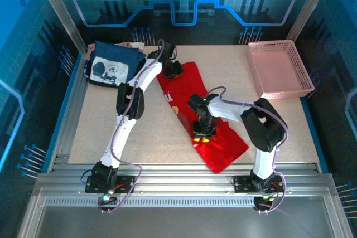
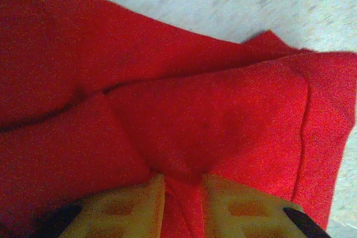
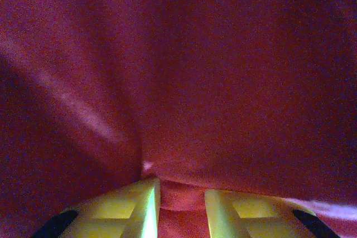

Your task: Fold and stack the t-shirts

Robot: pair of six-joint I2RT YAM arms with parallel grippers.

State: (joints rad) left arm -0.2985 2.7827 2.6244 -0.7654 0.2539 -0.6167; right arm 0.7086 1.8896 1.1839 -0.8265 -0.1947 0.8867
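Top camera first: the left arm is stretched way out over the table [image 1: 111, 132], with the left gripper [image 1: 174, 71] down on the far end of the red t-shirt [image 1: 189, 85]. The right arm is folded up tight, elbow sticking out to the right, and the right gripper [image 1: 203, 135] is planted near the middle of that same shirt. It's more than two shirts total. The red one lies in a long diagonal strip across the middle of the table, and the navy t-shirt [image 1: 111, 66] sits bunched in the far left corner with its white print facing up. There's one pink basket [image 1: 279, 71] in the far right corner, and all the shirts are on the table outside it, well apart from it. Left wrist cam: the left gripper [image 2: 183, 196] has its yellowish fingers [image 2: 125, 213] part open on the red t-shirt [image 2: 195, 110], with layered folds and a hem ahead of it and a bit of speckled table [image 2: 251, 4] beyond. Right wrist cam: dark and really close up, but the right gripper [image 3: 181, 199] also has its fingers [image 3: 240, 210] part open at the red t-shirt [image 3: 195, 71].
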